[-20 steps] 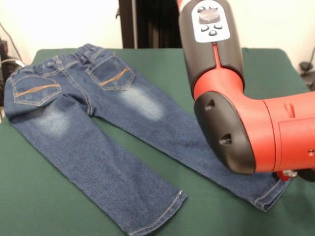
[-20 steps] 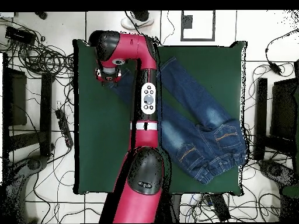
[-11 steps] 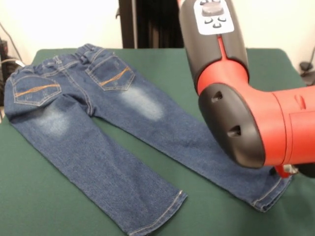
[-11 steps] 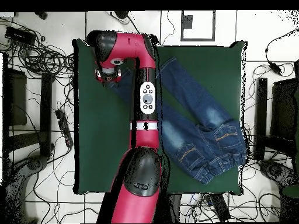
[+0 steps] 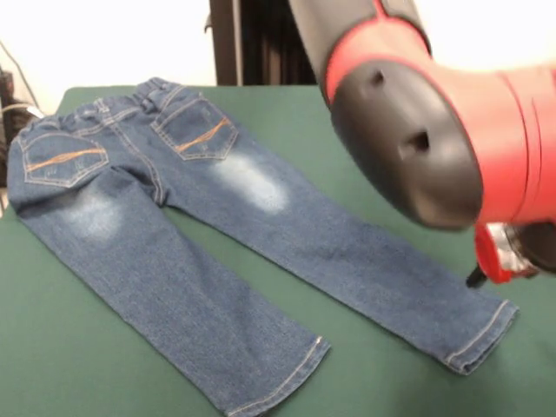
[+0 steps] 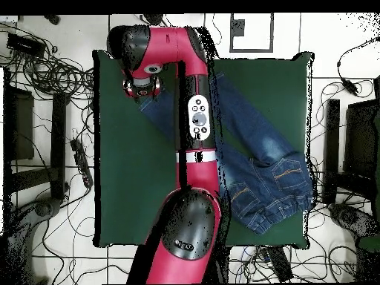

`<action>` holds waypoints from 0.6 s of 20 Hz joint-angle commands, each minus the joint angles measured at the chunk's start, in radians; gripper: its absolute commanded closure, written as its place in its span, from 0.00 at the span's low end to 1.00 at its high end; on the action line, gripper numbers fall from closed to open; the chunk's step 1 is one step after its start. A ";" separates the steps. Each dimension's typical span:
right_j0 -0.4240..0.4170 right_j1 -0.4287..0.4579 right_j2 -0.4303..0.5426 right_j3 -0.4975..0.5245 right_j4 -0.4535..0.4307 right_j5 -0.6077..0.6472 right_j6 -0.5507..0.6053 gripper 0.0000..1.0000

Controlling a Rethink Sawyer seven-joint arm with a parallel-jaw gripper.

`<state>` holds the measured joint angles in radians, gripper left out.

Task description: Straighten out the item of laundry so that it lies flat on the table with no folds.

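Jeans lie back-side up on the green worktop, spread with both legs apart in a V. In the front view the waistband sits toward the far left corner, and the two orange-stitched back pockets face upward. Pale faded patches show just below each pocket. One leg runs toward the near edge and ends in a hem near the bottom of the picture; the other stretches to the right, its hem lying flat near the right side. Some bunching shows at the elastic waistband in the overhead view. The red and black arm fills the upper right of the front view, hanging above the right-hand leg. The gripper shows only partly, above the hem of that leg and close to it; whether it is apart or together cannot be told.
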<state>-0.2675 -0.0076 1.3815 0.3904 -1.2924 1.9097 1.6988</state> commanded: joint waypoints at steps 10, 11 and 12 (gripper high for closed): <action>-0.023 -0.081 -0.266 0.098 0.055 -0.082 -0.029 0.00; -0.024 -0.073 -0.267 0.089 0.052 -0.091 -0.042 0.00; -0.024 -0.066 -0.267 0.079 0.048 -0.099 -0.056 0.00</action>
<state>-0.3085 -0.1140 1.2275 0.4193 -1.2310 1.9095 1.6988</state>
